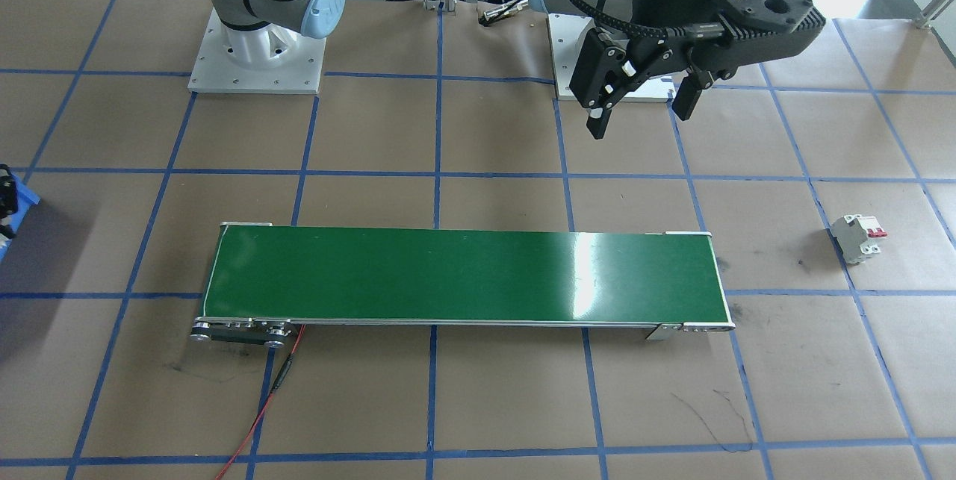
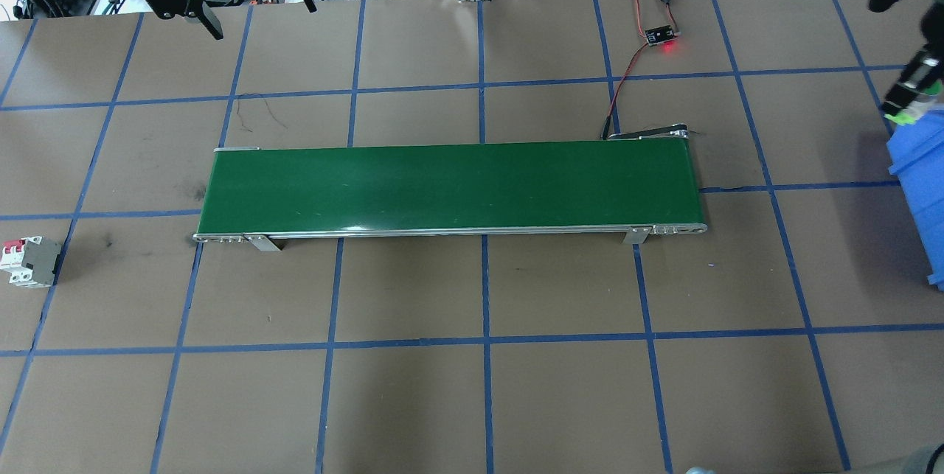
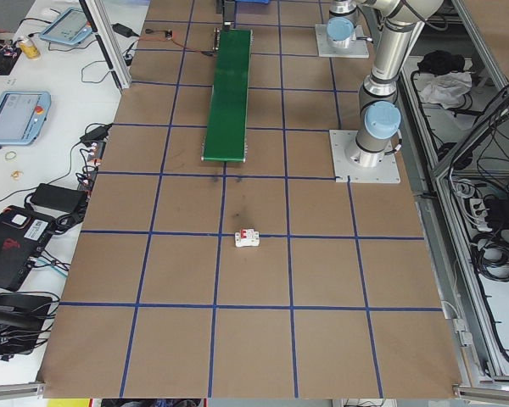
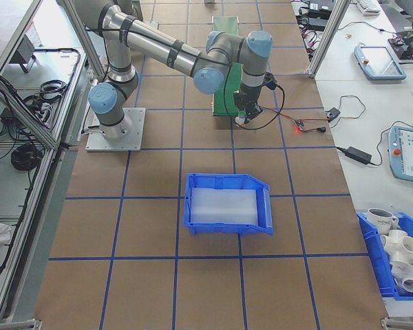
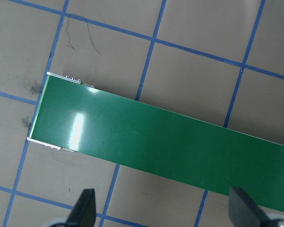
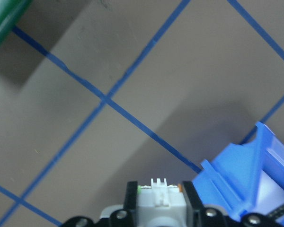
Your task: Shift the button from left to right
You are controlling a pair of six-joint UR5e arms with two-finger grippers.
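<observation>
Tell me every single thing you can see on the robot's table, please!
Long green conveyor belt: one, green, mid-table.
White circuit breaker with red levers: one, white and red, on the table top at the robot's left end.
Blue plastic bin: one, blue, at the robot's right end.
Small circuit board with a red light: one, black, beyond the belt, wired to it.
Small white-based push-button with a green cap: one, held in the right gripper.
Left gripper: one, black, open, above the table.
Right gripper: one, black, shut on the button, near the bin.
</observation>
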